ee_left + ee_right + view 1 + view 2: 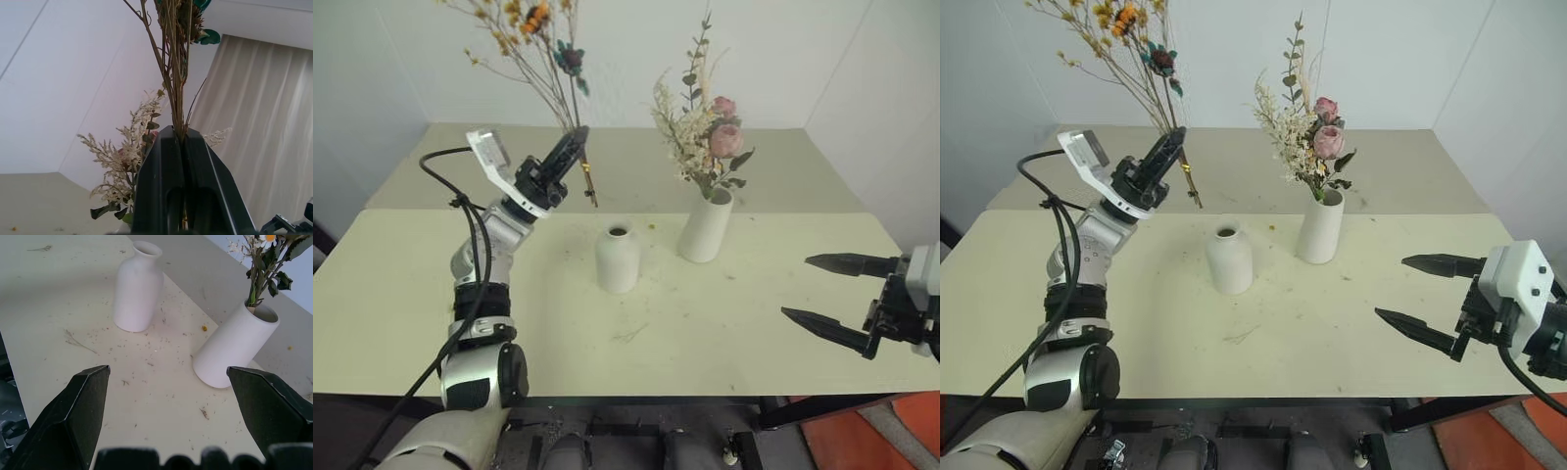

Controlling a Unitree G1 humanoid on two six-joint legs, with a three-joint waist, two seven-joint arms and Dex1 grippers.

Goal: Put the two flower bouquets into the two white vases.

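The left gripper (576, 140) is clenched on the lower stems of the yellow spray (530, 29), holding it up at upper left of the frame with the stem tips poking out just below the fingers. Lower and to the right of it stands the empty bottle vase (618, 258) at frame centre; just right of that, the tall vase (706, 225) already holds the rose bunch (709, 137). The spray looks light, dry and brittle, likely to shed, so a low grip on the gathered stems suits it. The right gripper (832, 296) hangs spread wide and empty at lower right.
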